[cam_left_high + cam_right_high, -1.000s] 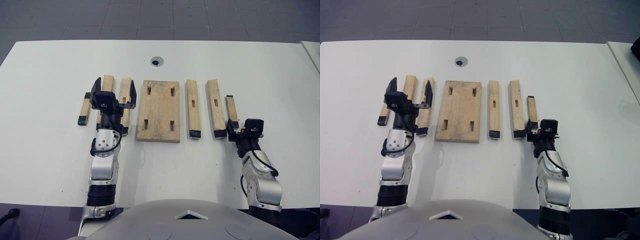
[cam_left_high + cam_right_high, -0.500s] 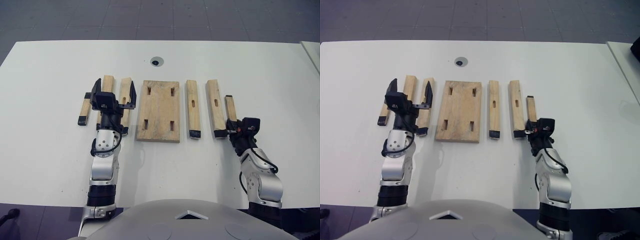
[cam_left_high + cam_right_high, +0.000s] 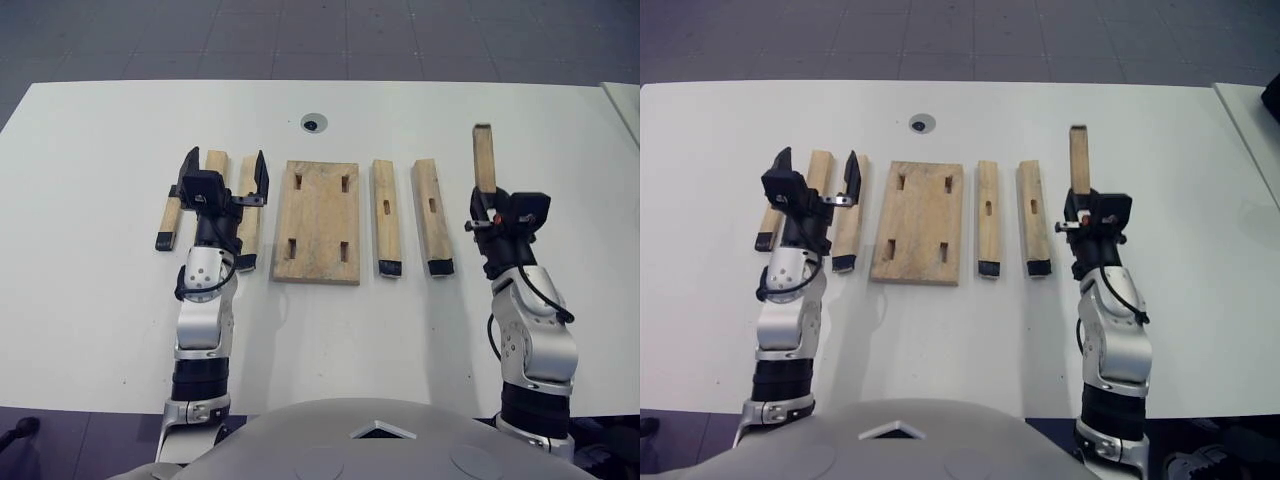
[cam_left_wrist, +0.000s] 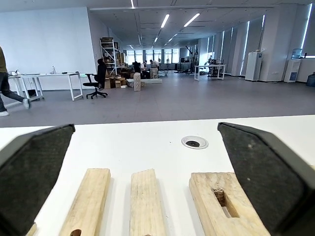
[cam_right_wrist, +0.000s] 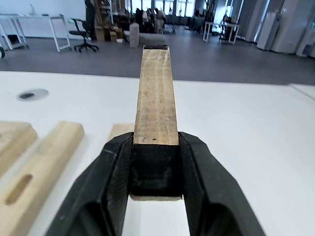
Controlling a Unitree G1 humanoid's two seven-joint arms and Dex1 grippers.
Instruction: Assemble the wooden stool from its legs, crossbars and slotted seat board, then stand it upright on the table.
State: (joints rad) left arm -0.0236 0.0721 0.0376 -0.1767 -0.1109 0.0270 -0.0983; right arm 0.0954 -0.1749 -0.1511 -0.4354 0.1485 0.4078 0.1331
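Raising crossbar (image 3: 484, 155) off table (image 3: 90, 320), right jaws

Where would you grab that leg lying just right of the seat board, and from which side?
Probably from above, pinching the leg across its long edges near its black-capped end. It lies flat, pointing away from the robot, with open gaps to the seat board and the next leg.

Bright, even light from ceiling strips (image 4: 165, 20) — soft, faint shadows on the white table (image 3: 100, 300).
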